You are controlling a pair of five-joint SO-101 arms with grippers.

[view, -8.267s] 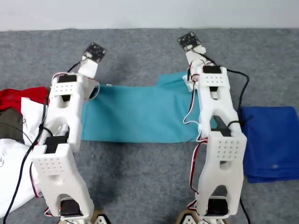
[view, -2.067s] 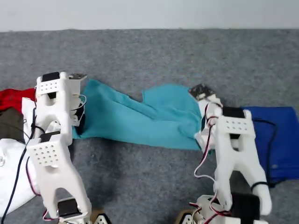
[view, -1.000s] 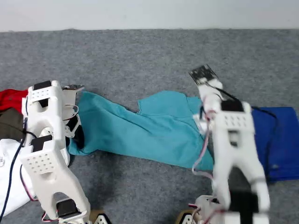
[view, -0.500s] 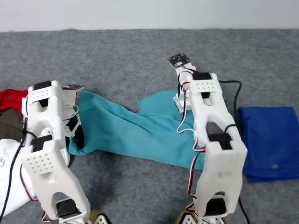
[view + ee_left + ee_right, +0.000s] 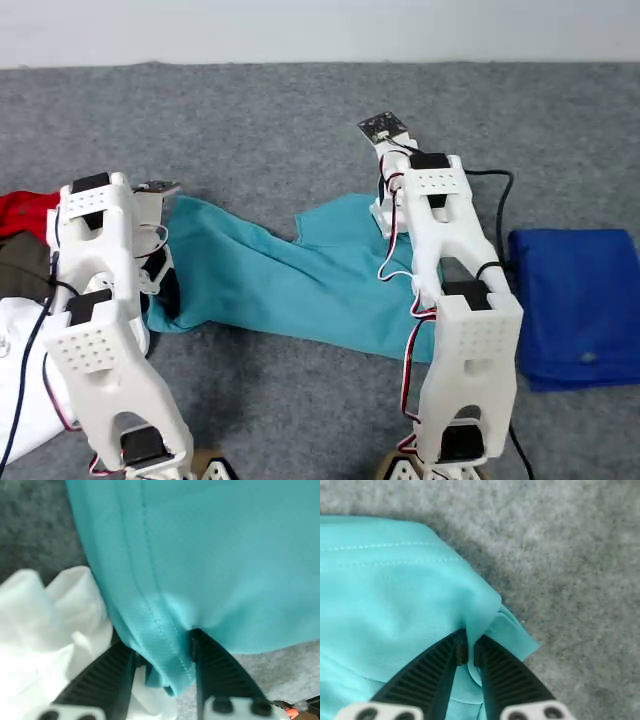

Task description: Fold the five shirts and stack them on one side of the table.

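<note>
By my reckoning I am one shirt into five: the blue shirt (image 5: pixel 580 300) lies folded flat at about 3 o'clock on the table (image 5: pixel 300 120), and that looks like the start of the stack. The teal shirt (image 5: pixel 290 275) is the one in hand, stretched across the centre, rumpled and slanting from 9 o'clock toward 4 o'clock, not yet a neat fold. Three more wait in a heap at 9 o'clock, none of them folded: the red shirt (image 5: pixel 25 212) farthest back, the dark shirt (image 5: pixel 20 265) beside it, and the white shirt (image 5: pixel 20 340) nearest my base. So the teal needs finishing and carrying over to the blue, then the heap one by one. My left gripper (image 5: pixel 162 655) sits at the teal shirt's 9 o'clock edge, fingers drawn in narrow around a thick bunch of hem, with white cloth just beside them. My right gripper (image 5: pixel 468 645) is at the shirt's far corner, about 1 o'clock from its middle, fingers almost together and pinching a thin peak of teal fabric, with bare grey table beyond
</note>
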